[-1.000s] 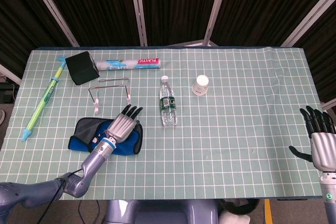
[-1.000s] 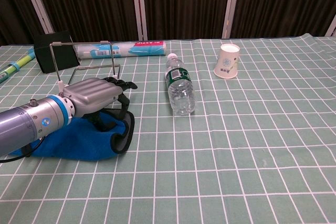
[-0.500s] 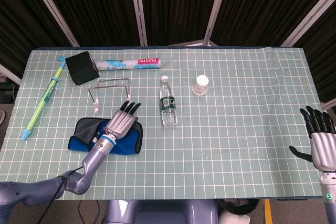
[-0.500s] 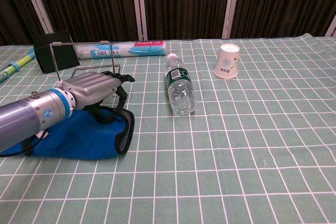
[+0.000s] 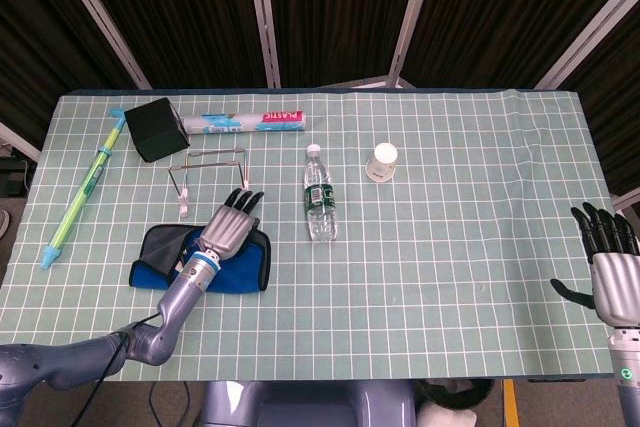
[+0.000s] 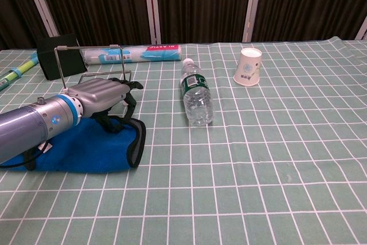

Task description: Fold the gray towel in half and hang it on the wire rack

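The towel [image 5: 156,261], blue with a dark gray face and edging, lies folded flat on the table at the left [image 6: 86,148]. My left hand [image 5: 231,227] hovers over its far right part with fingers stretched out toward the wire rack [image 5: 211,169]; in the chest view the left hand [image 6: 106,97] is raised, with dark fingers hanging down near the towel's folded edge, holding nothing that I can see. The wire rack [image 6: 90,68] stands just beyond the towel. My right hand [image 5: 611,269] stays at the table's far right edge, fingers spread and empty.
A water bottle [image 5: 319,196] lies right of the rack. A paper cup [image 5: 382,162] stands further right. Behind the rack are a plastic-wrap roll [image 5: 243,123], a black box [image 5: 153,128] and a green-blue stick [image 5: 84,187].
My left hand has slid a little forward over the towel toward the rack. The towel has settled flatter. The right hand has not moved.
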`<control>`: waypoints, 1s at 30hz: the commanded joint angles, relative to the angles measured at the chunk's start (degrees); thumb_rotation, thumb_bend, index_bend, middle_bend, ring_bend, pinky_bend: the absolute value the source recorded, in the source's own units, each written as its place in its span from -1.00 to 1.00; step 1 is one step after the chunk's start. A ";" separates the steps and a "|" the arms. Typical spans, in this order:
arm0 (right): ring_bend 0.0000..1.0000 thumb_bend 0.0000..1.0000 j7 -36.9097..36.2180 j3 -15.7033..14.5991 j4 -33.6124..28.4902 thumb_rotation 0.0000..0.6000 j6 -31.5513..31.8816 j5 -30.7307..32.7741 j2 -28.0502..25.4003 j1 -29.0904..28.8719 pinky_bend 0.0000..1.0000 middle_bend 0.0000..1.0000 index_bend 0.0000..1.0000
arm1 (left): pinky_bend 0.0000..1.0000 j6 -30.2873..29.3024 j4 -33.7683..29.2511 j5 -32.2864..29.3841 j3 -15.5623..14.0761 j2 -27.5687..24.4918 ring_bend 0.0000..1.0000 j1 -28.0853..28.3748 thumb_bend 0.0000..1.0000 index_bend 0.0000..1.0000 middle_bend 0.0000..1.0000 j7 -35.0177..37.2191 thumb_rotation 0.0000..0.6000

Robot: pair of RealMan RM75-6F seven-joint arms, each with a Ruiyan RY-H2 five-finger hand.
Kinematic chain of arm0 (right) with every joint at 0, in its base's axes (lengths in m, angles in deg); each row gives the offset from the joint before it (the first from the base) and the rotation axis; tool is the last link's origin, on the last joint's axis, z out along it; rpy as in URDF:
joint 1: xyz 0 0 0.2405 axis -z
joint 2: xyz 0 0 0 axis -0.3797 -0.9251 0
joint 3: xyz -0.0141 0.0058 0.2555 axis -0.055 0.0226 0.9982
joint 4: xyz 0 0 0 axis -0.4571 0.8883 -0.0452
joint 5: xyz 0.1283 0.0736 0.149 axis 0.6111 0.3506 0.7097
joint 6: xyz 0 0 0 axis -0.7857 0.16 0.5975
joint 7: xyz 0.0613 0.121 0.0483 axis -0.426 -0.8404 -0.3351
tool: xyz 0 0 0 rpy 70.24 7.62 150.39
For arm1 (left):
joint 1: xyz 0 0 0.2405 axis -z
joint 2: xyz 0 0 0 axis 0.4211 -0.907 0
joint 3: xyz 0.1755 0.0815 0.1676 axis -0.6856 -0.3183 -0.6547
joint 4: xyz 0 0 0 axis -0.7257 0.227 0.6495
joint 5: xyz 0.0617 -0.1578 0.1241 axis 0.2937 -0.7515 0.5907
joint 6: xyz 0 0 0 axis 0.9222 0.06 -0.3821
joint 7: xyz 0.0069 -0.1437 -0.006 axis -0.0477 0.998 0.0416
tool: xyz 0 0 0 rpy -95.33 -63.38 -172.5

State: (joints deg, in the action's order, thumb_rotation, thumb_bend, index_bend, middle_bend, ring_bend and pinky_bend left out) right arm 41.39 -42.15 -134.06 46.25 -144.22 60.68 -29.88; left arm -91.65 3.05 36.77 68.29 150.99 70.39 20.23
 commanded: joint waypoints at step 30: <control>-1.00 -1.00 -1.30 -1.05 -1.32 1.00 1.33 -2.55 -0.96 0.58 -1.00 -1.00 -1.00 | -1.00 -7.12 -18.22 16.83 -10.08 -20.89 -1.00 -8.93 -0.08 -0.80 -1.00 16.32 1.00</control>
State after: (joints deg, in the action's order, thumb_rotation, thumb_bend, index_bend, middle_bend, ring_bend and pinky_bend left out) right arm 40.10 -43.19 -135.37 47.58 -146.77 59.73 -29.30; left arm -97.64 -14.90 52.60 59.26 131.36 62.62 35.50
